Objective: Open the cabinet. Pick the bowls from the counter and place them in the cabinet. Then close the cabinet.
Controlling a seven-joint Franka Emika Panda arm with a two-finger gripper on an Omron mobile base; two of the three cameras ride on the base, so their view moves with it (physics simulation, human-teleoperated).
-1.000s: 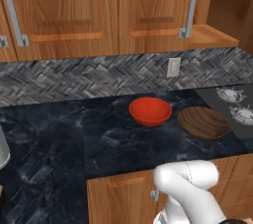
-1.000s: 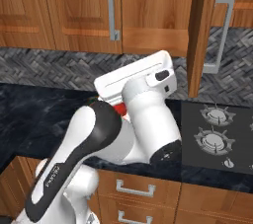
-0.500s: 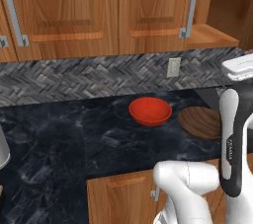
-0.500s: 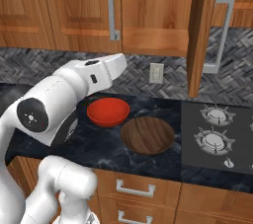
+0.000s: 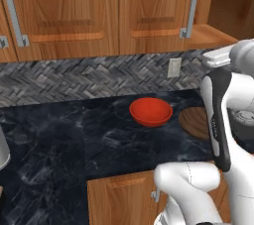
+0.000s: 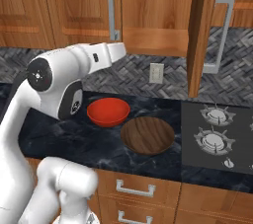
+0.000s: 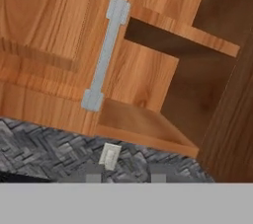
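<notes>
Two bowls sit on the black marble worktop (image 6: 59, 141): one glossy red bowl (image 6: 108, 111) and one wider, shallower brown wood-grain bowl (image 6: 147, 135). In the right base view the brown one lies at about 4 o'clock from the red one, their rims just beside each other; whether they touch I cannot tell. In the left base view the red bowl (image 5: 151, 112) is in full sight, while the brown bowl (image 5: 194, 121) at its 3 o'clock is partly covered by the white arm.

The cabinet (image 6: 155, 8) above has two doors and two grey bar handles. The left door (image 6: 81, 3) is closed, with its handle (image 6: 113, 10) at its right edge. The right door (image 6: 200, 30) stands swung out, seen nearly edge-on, its handle (image 6: 220, 33) facing right. One bare wooden shelf (image 7: 143, 124) shows inside the opening in the hand view.

One wall outlet (image 6: 156, 72) sits on the herringbone tile, and two stove burners (image 6: 213, 127) lie at 3 o'clock of the brown bowl.

The hand (image 7: 125, 174) shows as two blurred grey tips at the bottom of the hand view, standing somewhat apart with nothing between them. It points at the cabinet's lower edge.
</notes>
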